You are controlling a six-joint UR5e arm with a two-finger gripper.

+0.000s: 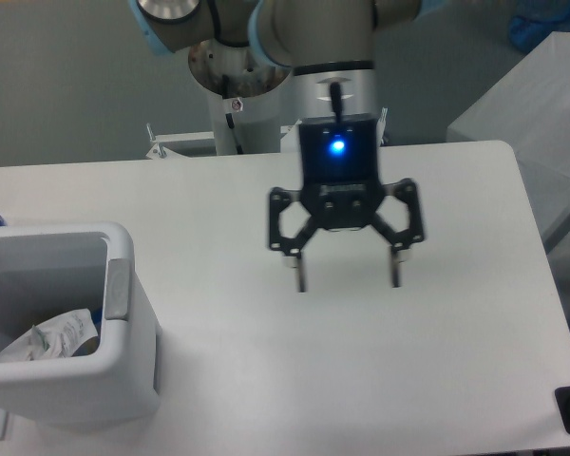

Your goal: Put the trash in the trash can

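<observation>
While your gripper [347, 274] hangs over mid-table, fingers spread wide and holding nothing, the crumpled wrapper [52, 336] already lies inside the trash can [123, 380], well off toward the camera's left; no bottle visible.

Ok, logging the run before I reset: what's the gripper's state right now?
Gripper: open, holding nothing, above the table.

The bin [123, 380] runs off the left edge, and its wall hides most of the wrapper [52, 337] inside. No bottle can be made out there.
</observation>
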